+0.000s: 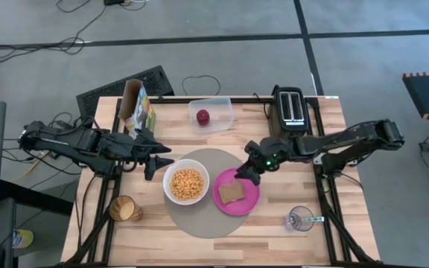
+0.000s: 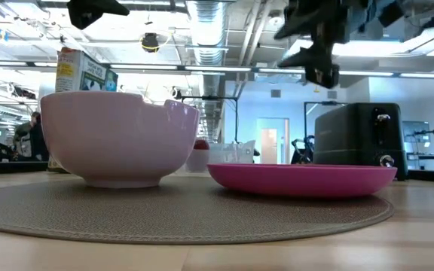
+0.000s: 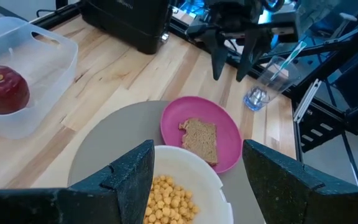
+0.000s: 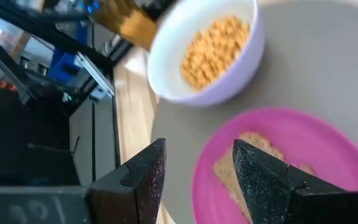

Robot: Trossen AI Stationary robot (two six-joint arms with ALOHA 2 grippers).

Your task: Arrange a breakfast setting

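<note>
The round grey-brown mat [image 1: 199, 195] lies in the middle of the surface [image 1: 274, 231] as the base of the setting; the white bowl [image 1: 185, 184], filled with yellow cereal, sits on its left part, and the magenta plate [image 1: 236, 192] rests at its right edge, partly over the rim, so the two dishes share the mat side by side; the brown toast slice [image 1: 232, 192] lies flat on the plate, apparently already served.

The right end effector [image 1: 246, 173] hangs well above the plate's far rim, fingers spread and holding nothing; the right wrist view shows the toast lying free between them, so this reads as a release or a check over the plate. The left end effector [image 1: 155, 162] hovers beside the bowl's far-left side, also released and empty, likely waiting clear of the dishes.

The small red apple [image 1: 202, 117] is in the clear plastic tub [image 1: 213, 113] at the far edge, beside the black toaster [image 1: 292, 109]; the clear glass [image 1: 300, 219] stands near the right front corner with the teal-handled spoon [image 1: 313, 219] resting in it; these seem not yet brought to the mat.
</note>
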